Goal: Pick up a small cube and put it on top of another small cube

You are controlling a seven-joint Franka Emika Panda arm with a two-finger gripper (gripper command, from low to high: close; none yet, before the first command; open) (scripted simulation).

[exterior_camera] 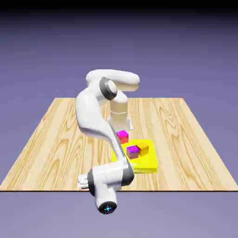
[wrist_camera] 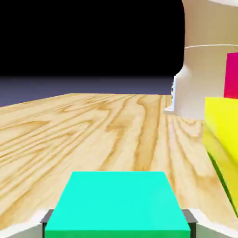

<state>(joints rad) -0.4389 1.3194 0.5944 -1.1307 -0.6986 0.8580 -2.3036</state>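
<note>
The small cube (wrist_camera: 118, 202), plain teal-green, fills the bottom of the hand view. It sits between my gripper (wrist_camera: 117, 219), whose grey fingertips (wrist_camera: 46, 218) press against its left and right sides. The gripper is shut on it, low over the wooden table. In the exterior view the gripper (exterior_camera: 83, 180) is near the table's front edge, left of a yellow slab, and the arm hides the green cube. A magenta cube (exterior_camera: 122, 135), a purple cube (exterior_camera: 133, 151) and an orange cube (exterior_camera: 143, 149) rest on the yellow slab (exterior_camera: 148, 162).
The yellow slab (wrist_camera: 222, 139) rises at the right of the hand view with the magenta cube (wrist_camera: 231, 75) on it. The robot's white base (wrist_camera: 204, 69) stands behind it. Bare wooden table (wrist_camera: 93, 130) stretches ahead and to the left.
</note>
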